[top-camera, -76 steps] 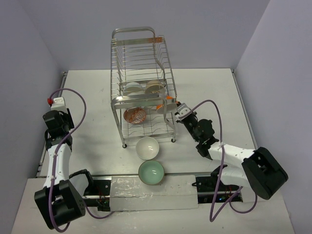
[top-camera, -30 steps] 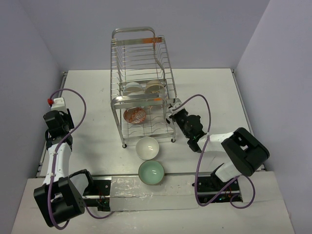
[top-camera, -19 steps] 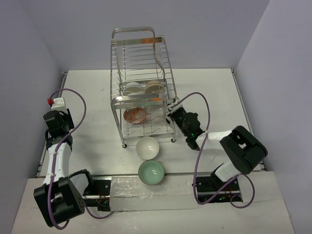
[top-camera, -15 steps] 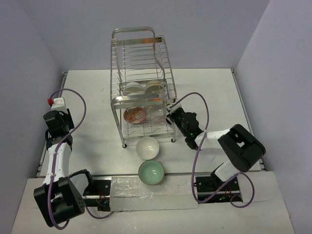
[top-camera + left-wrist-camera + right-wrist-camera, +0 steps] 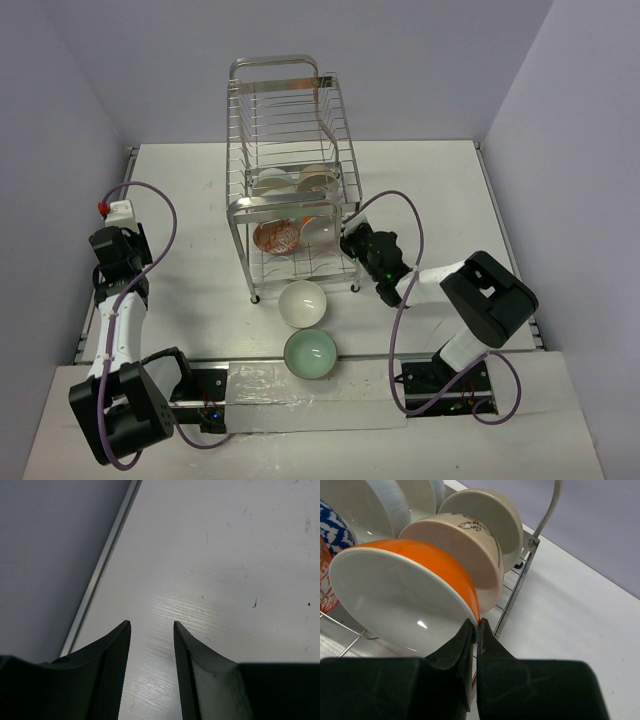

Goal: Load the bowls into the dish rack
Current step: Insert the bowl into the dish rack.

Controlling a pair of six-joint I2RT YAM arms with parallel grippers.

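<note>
right pincer is clamped on the rim of the orange bowl, tilted in the dish rack.

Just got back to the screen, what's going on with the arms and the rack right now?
The right gripper is shut on the rim of an orange bowl, holding it on edge in the lower tier of the dish rack, beside other bowls already slotted there. The left gripper hangs open over the table at the left, holding nothing. Two are not yet loaded: a white bowl and a green bowl sit in front of the rack.
</note>
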